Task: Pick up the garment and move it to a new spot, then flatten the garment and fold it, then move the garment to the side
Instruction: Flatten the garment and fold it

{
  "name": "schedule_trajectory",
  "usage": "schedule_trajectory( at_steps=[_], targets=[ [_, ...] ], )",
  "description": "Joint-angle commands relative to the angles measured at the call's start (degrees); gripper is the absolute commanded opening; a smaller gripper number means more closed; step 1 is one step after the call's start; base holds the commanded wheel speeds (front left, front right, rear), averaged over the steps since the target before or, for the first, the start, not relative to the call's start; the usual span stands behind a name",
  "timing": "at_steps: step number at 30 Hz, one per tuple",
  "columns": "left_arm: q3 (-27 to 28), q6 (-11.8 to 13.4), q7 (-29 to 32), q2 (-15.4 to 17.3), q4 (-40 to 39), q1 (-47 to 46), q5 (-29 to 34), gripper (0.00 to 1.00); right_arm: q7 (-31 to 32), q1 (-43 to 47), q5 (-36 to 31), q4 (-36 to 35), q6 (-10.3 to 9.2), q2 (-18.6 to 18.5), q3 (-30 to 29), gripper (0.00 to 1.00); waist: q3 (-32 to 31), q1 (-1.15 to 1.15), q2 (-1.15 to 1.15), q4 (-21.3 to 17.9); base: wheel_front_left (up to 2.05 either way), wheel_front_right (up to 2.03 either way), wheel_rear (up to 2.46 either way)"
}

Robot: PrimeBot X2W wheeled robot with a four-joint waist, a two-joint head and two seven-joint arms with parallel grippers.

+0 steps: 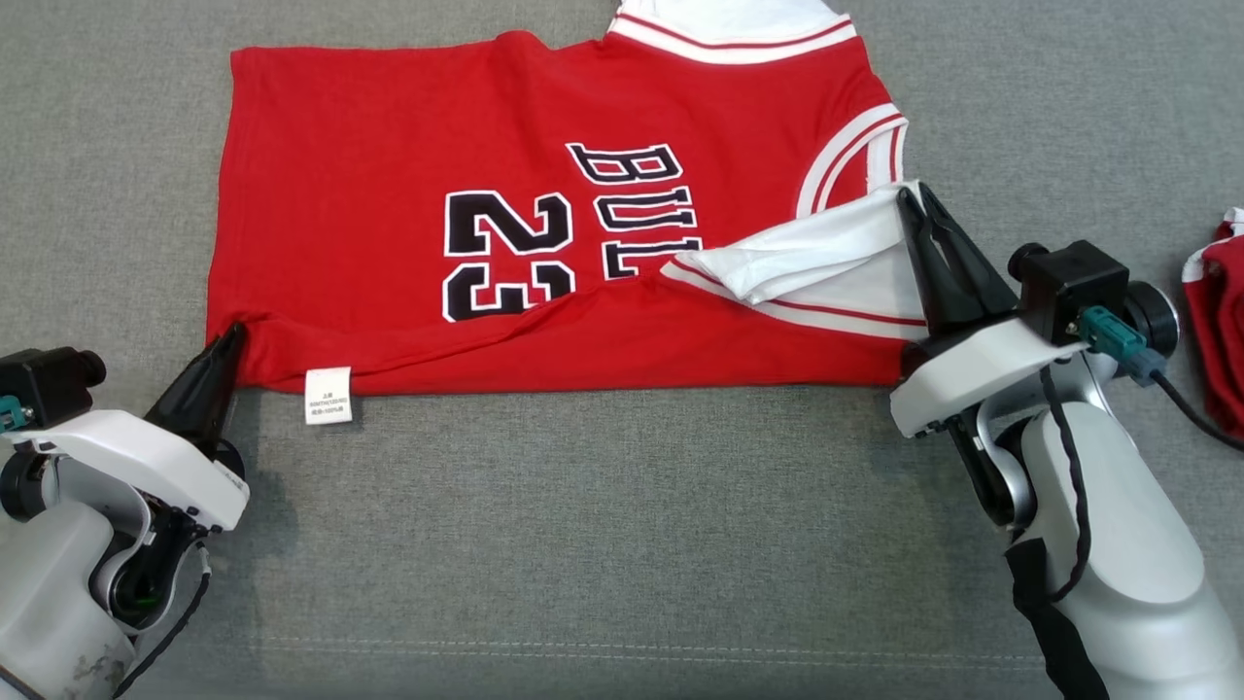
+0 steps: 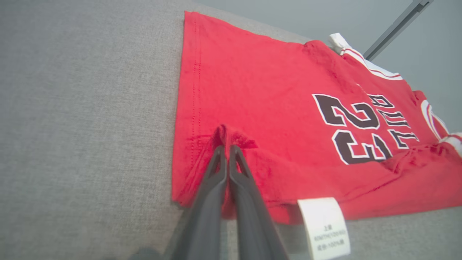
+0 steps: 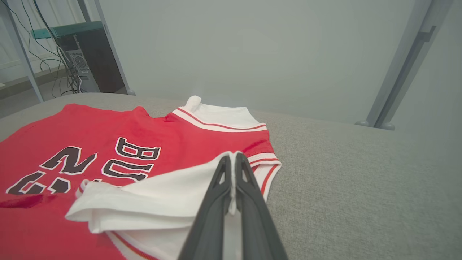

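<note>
The garment (image 1: 408, 165) is a red basketball jersey with white trim, black "23" and lettering, spread sideways on the grey cushion with its near edge folded over. My left gripper (image 1: 233, 335) is shut on the red hem corner (image 2: 225, 135) at the garment's lower left. My right gripper (image 1: 918, 194) is shut on the white sleeve (image 1: 836, 253), pinching the white cloth (image 3: 173, 195) between its fingers and holding it folded over the red chest. A white care label (image 1: 328, 395) hangs from the near edge.
Grey fabric surface (image 1: 622, 544) stretches wide in front of the garment. Another red and white piece of cloth (image 1: 1220, 321) lies at the far right edge. Beyond the cushion stand a metal frame leg (image 3: 408, 65) and a desk with cables (image 3: 68, 50).
</note>
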Motion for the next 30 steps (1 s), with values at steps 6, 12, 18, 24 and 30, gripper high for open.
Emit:
schedule_trajectory(
  at_steps=[6, 12, 18, 24, 30],
  targets=[
    [0.8, 0.0, -1.1, 3.5, -0.5, -4.1, -1.3, 0.0, -1.2, -4.2, -1.5, 1.3, -0.16, 0.4, 0.5, 0.0, 1.6, 0.0, 0.0, 1.1, 0.0, 0.0, 0.0],
    [3.2, 0.0, -1.1, 2.5, -1.3, -5.5, 0.1, 0.0, -1.3, -7.1, -2.7, 3.7, -0.16, 0.4, -0.9, 0.0, 2.4, 0.0, 0.0, 2.2, 0.0, 0.0, 0.0],
    [5.1, 0.0, -1.1, 1.5, -1.2, -5.3, 2.0, 0.87, 0.9, -8.0, -2.2, 7.6, -0.16, 0.4, -1.9, 1.0, 2.5, 0.0, 0.0, 2.5, 0.0, 0.0, 0.0],
    [14.5, 0.0, -1.1, -0.7, -1.0, -1.6, 8.1, 1.0, -3.5, -4.4, -2.3, 7.8, -0.16, 0.4, -6.8, 1.0, 0.3, 0.0, 0.0, 2.1, 0.0, 0.0, 0.0],
    [22.1, 0.0, -1.1, -3.8, -2.4, 6.3, 14.6, 1.0, -5.1, 5.9, 1.5, 5.3, -0.16, 0.4, -7.1, 1.0, -2.5, 0.0, 0.0, 0.7, 0.0, 0.0, 0.0]
  ],
)
